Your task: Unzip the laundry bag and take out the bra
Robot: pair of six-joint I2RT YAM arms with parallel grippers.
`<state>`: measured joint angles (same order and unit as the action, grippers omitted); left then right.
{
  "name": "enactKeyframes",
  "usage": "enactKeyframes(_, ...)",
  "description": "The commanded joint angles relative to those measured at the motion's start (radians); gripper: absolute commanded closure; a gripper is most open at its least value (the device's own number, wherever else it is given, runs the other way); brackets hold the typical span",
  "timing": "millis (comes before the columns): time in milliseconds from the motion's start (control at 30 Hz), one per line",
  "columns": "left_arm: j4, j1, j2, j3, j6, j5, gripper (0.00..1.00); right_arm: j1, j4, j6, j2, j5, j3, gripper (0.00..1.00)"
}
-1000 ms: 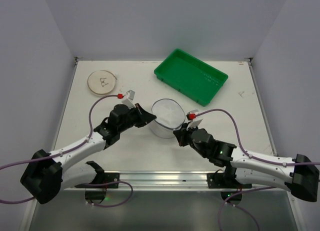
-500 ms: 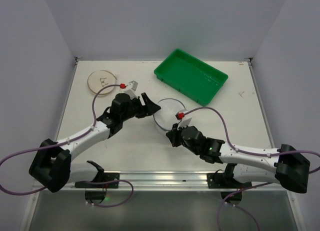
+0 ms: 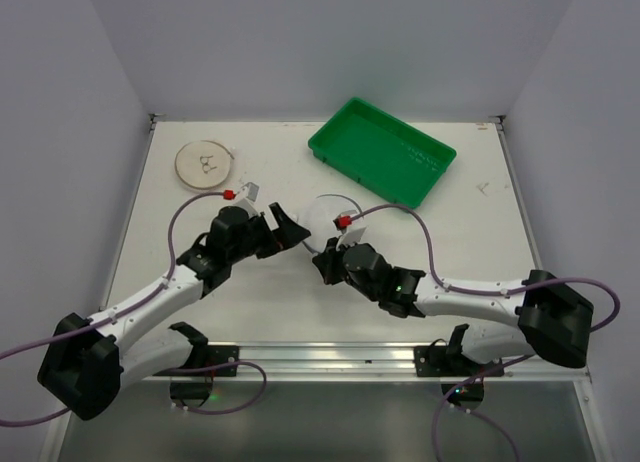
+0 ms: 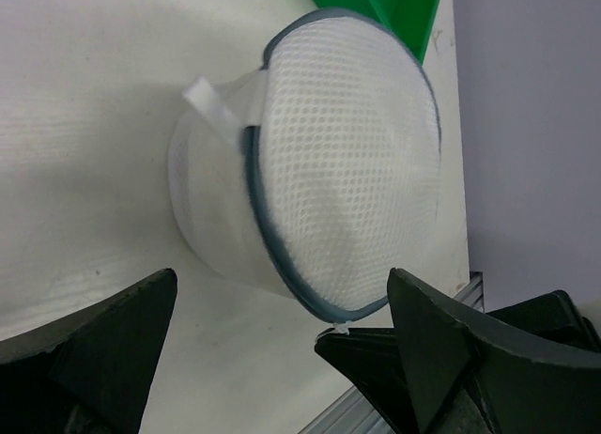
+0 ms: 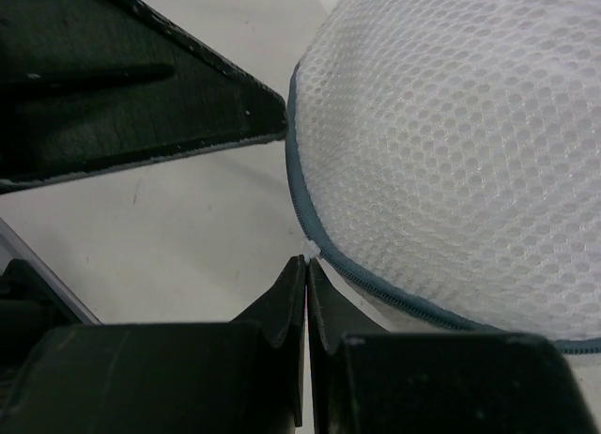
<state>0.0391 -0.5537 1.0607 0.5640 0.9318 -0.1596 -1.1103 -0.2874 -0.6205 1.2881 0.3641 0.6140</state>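
Laundry bag (image 4: 347,162): round whitish mesh case with a thin grey zipper rim, standing on its base on the white table (image 3: 500,232). It sits near the green rectangular plastic tray (image 3: 385,152), off its near-left side. The rim is zipped wherever it shows.
Left gripper (image 3: 288,232): black fingers spread wide on the bag's side away from the tray. One tip is just beside the rim, and it holds nothing.
Right gripper (image 5: 306,265): jaws pressed flat together at the bag's rim farthest from the tray.
White tab (image 5: 313,252): small, on the rim, at the right gripper's tips. Whether it is pinched cannot be told.
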Motion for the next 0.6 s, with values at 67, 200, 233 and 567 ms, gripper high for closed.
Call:
enactKeyframes(67,0.013,0.006,-0.036,-0.053,0.097,-0.012,0.05,-0.032,-0.097,-0.028,0.048,0.027,0.067,1.0)
enactKeyframes(200,0.139,0.006,-0.012,-0.11,0.159,-0.069,0.11,-0.048,-0.118,-0.035,0.068,0.041,0.069,1.0)
enactKeyframes(233,0.156,0.006,-0.001,-0.111,0.166,-0.078,0.13,-0.049,-0.119,-0.035,0.068,0.044,0.07,1.0)
enactKeyframes(567,0.258,0.006,0.108,-0.087,0.193,-0.1,0.39,-0.06,-0.081,-0.021,0.042,0.065,0.067,1.0)
